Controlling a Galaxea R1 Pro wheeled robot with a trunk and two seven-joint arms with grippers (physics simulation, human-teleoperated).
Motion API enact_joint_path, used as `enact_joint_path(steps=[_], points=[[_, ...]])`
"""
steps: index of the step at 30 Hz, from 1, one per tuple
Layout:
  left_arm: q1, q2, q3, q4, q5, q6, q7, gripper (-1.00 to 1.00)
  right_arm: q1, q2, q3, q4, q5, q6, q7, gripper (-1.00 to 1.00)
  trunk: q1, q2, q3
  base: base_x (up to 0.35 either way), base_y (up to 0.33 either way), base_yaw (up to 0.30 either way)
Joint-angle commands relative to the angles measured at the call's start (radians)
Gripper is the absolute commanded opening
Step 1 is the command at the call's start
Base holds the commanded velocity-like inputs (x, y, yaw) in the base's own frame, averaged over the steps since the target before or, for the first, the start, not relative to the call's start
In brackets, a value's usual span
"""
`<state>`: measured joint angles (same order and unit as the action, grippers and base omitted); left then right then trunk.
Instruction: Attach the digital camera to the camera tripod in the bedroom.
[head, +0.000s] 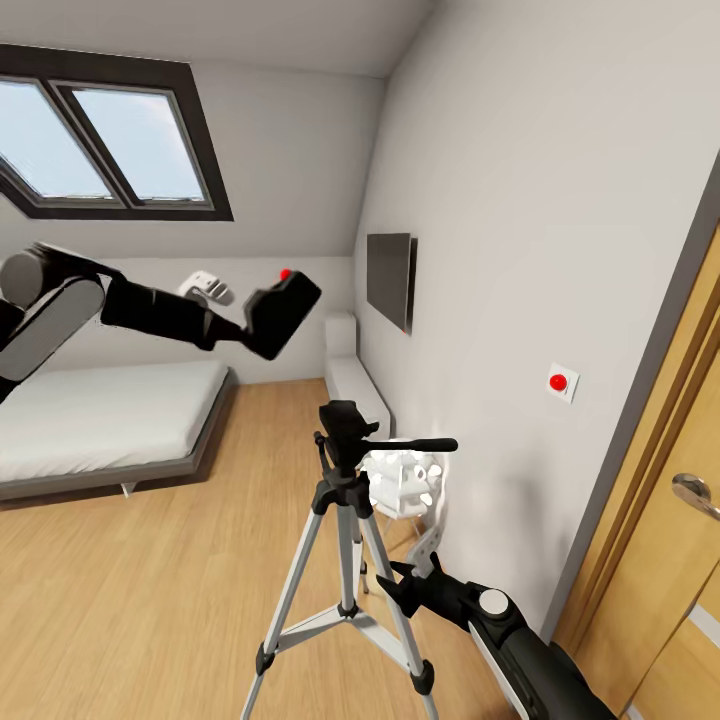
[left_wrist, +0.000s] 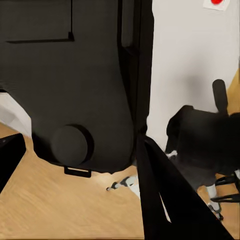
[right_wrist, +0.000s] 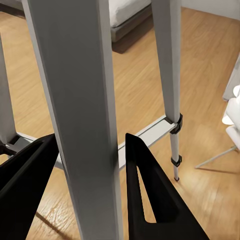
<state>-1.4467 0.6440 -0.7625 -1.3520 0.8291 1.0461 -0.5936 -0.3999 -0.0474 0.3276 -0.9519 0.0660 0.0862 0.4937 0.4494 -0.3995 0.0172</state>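
Right gripper (right_wrist: 87, 192), jaws clamping one thin silver metal leg of the camera tripod (head: 345, 500); left gripper (left_wrist: 75, 195) holds the small black boxy digital camera (head: 283, 308) aloft.

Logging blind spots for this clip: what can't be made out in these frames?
- Head view: the left gripper sits behind the digital camera, so its fingertips are hidden.
- Left wrist view: the camera tripod head is dark and blurred; the mounting plate cannot be judged.
- Right wrist view: whether the right gripper touches the tripod leg between its fingers is unclear.
- Head view: the tripod's front feet are cut off by the bottom edge.
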Motion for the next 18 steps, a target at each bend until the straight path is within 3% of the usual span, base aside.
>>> enact_joint_path(steps=[1, 3, 4, 8, 17, 18], points=[[-0.007, -0.013, -0.002, 0.005, -0.059, 0.001, -0.044, -1.0, 0.001, -0.001, 0.002, 0.012, 0.031, 0.003, 0.002, -1.0, 0.001, 0.0, -0.001, 0.0, 0.0, 0.0], [-0.013, -0.04, -0.002, 0.017, -0.134, 0.001, -0.096, -1.0, 0.001, 0.0, 0.002, 0.012, 0.03, 0.003, 0.002, -1.0, 0.001, 0.0, -0.001, 0.0, 0.0, 0.0], [-0.02, -0.078, -0.003, 0.037, -0.203, 0.001, -0.141, -1.0, 0.001, 0.0, 0.002, 0.012, 0.03, 0.003, 0.002, -1.0, 0.001, 0.0, -0.001, 0.0, 0.0, 0.0], [-0.024, -0.123, -0.005, 0.067, -0.258, 0.0, -0.192, -1.0, 0.001, 0.0, 0.002, 0.012, 0.03, 0.003, 0.002, -1.0, 0.001, 0.0, -0.001, 0.0, 0.0, 0.0], [-0.028, -0.147, -0.033, 0.079, -0.344, -0.017, -0.293, -1.0, 0.003, 0.0, 0.002, 0.012, 0.03, 0.003, 0.002, -1.0, 0.001, 0.0, -0.001, 0.0, 0.0, 0.0], [-0.027, -0.156, -0.039, 0.081, -0.381, -0.026, -0.34, -1.0, 0.004, 0.0, 0.002, 0.012, 0.031, 0.003, 0.002, -1.0, 0.001, 0.0, -0.001, 0.0, 0.0, 0.0]])
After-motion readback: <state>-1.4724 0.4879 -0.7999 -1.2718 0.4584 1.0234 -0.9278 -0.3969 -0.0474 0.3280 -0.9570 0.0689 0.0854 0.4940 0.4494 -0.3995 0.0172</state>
